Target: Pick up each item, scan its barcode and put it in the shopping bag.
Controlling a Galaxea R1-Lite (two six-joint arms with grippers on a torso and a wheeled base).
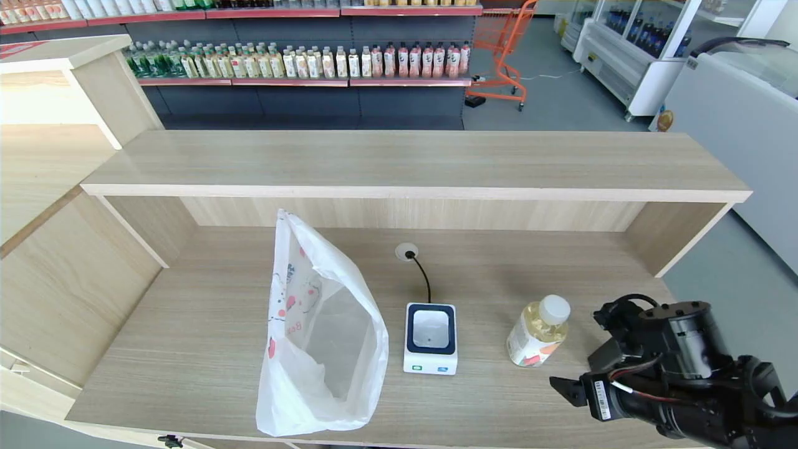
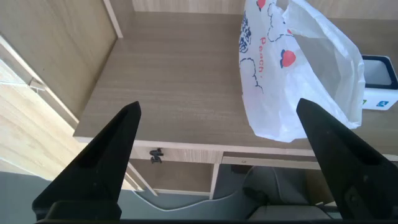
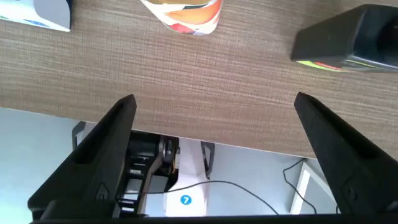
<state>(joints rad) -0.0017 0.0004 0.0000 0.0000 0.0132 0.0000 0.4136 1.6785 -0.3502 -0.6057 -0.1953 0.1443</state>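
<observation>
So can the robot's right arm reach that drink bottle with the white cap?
Probably yes. The open right gripper sits close beside the drink bottle, and only bare counter lies between them.

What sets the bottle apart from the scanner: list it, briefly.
The bottle is round, clear, filled yellowish, white-capped; the scanner is a white box with a dark-framed window. The scanner trails a black cable; the bottle has none. The scanner stands next to the shopping bag, the bottle farther right. Both stand on the counter.
</observation>
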